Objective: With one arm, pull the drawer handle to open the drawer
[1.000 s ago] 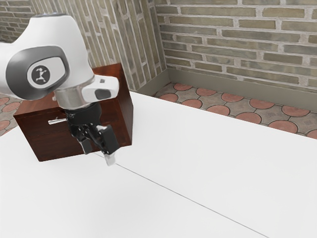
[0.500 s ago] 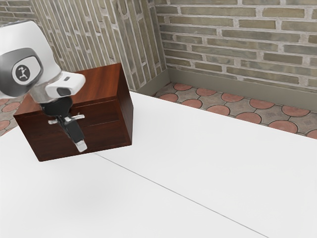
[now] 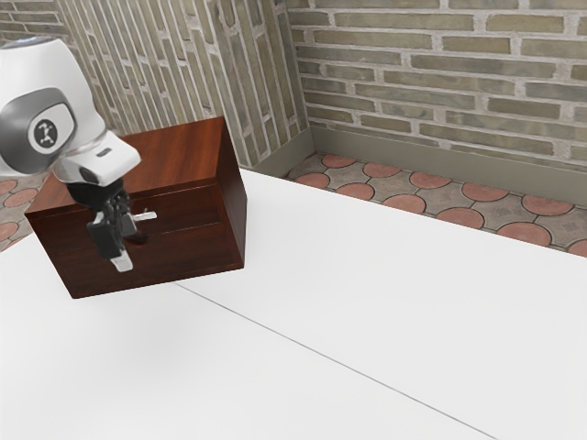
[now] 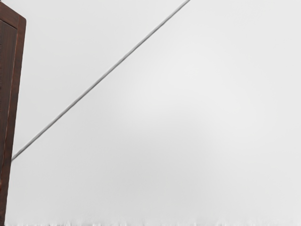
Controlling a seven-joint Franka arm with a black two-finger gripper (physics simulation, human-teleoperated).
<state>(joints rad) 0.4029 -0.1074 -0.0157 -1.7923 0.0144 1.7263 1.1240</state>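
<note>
Exterior view: my gripper (image 3: 119,261) hangs pointing down in front of the dark wooden drawer cabinet (image 3: 183,165), which stands on the white table (image 3: 385,312) at the exterior view's left. The silver drawer handle (image 3: 142,216) juts out just beside the gripper, slightly above it and toward the exterior view's right. I cannot tell whether they touch, or whether the gripper is wide or narrow. The drawer front looks flush.
</note>
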